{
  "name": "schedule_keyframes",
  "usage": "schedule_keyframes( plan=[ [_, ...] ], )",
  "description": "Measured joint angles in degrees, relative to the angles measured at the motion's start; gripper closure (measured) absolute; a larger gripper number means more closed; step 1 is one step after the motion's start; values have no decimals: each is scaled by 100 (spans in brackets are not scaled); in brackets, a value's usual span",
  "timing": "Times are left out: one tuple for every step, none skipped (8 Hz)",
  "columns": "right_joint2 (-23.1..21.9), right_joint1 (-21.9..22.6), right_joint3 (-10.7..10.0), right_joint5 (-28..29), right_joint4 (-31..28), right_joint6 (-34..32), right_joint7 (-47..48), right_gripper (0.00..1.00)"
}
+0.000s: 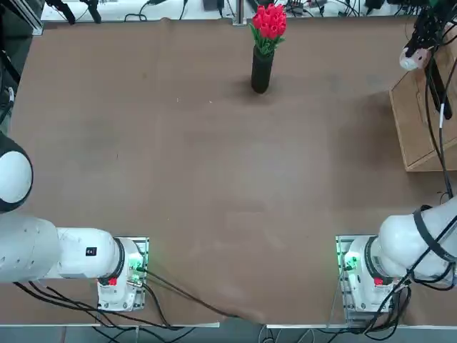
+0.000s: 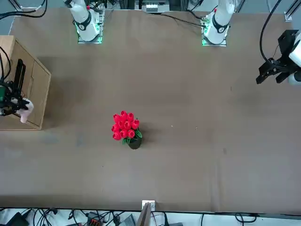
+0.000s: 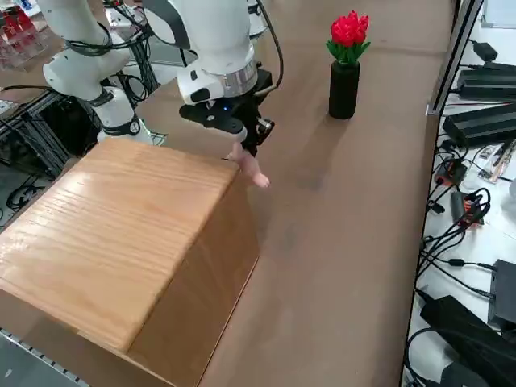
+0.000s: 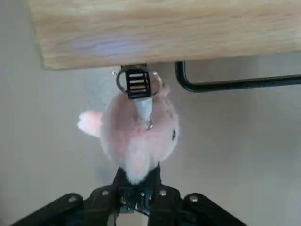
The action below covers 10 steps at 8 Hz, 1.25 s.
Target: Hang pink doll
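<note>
The pink doll [image 4: 136,136] is a small pale pink plush with a metal ring and white strap on its head. My right gripper [image 4: 137,181] is shut on its lower end. The ring sits just under the edge of the wooden box [image 4: 164,28], beside a black hook [image 4: 225,84] on the box's wall. Seen from the right side, the doll [image 3: 251,171] hangs from the gripper [image 3: 246,145] at the box's far corner [image 3: 121,234]. From overhead the doll [image 1: 413,58] and gripper [image 1: 425,39] are at the far right, above the box [image 1: 421,121]. The front view has the doll [image 2: 24,107] at the box [image 2: 33,89].
A black vase with red tulips [image 1: 265,50] stands at the far middle of the brown table [image 1: 214,179]. Cables and power bricks [image 3: 484,121] lie beyond the table's edge. The parked left arm [image 1: 43,250] is at the near left.
</note>
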Motion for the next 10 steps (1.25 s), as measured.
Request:
schedule_keyframes(
  plan=[
    [6,0,2,13,-6,29,-7,96],
    [13,0,3,51,-10,45,-47,95],
    [14,0,7,79,-10,47,-137,82],
    [12,0,11,100,-10,47,-230,65],
    [6,0,30,105,-10,42,-291,45],
    [-13,8,74,104,6,-25,-369,27],
    [-57,43,131,102,58,-182,-614,6],
    [-134,112,165,102,169,-443,-1126,0],
    [-240,154,194,102,310,-772,-1836,0],
    [-343,174,224,93,448,-1031,-2619,0]
  ],
)
